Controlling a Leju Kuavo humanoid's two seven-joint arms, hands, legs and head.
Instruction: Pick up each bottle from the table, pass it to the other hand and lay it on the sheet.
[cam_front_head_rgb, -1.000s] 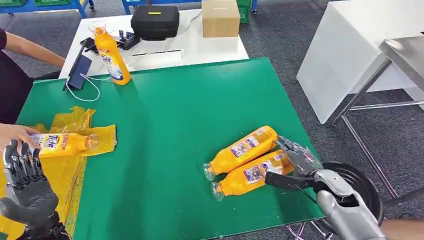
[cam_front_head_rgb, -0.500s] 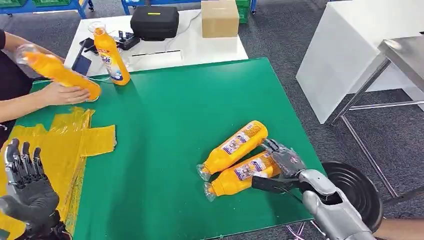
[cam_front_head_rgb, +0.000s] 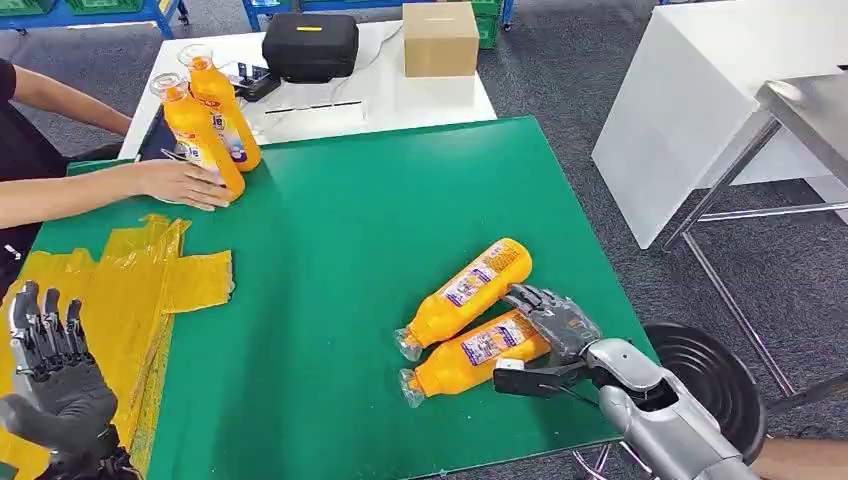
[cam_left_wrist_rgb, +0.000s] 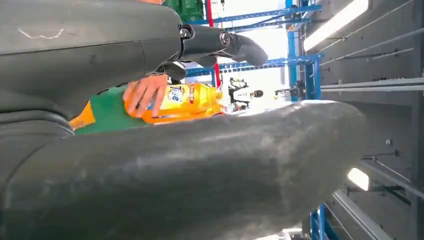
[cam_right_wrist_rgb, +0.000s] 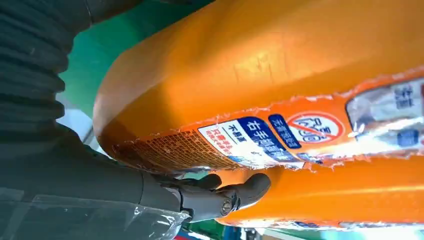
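Note:
Two orange bottles lie side by side on the green table (cam_front_head_rgb: 330, 230) at the right: a farther bottle (cam_front_head_rgb: 468, 292) and a nearer bottle (cam_front_head_rgb: 470, 352). My right hand (cam_front_head_rgb: 548, 335) is at the nearer bottle's base, fingers draped over it and thumb stretched along its near side. In the right wrist view a fingertip (cam_right_wrist_rgb: 240, 192) sits in the gap between the labelled bottle (cam_right_wrist_rgb: 300, 65) and the other bottle (cam_right_wrist_rgb: 340, 195). My left hand (cam_front_head_rgb: 52, 370) is raised with fingers apart, holding nothing, over the yellow sheet (cam_front_head_rgb: 150, 275). That sheet is bare.
A person's hand (cam_front_head_rgb: 185, 183) holds an upright orange bottle (cam_front_head_rgb: 195, 130) beside another upright one (cam_front_head_rgb: 225, 115) at the table's far left corner. Behind stand a white table (cam_front_head_rgb: 420, 95), a black case (cam_front_head_rgb: 310, 42) and a cardboard box (cam_front_head_rgb: 440, 36). A metal frame (cam_front_head_rgb: 760, 190) is at the right.
The person lifted the bottle off the sheet and stood it beside the upright one. My right hand pushed in leftward, shifting both lying bottles left, and its fingers now reach over the nearer one.

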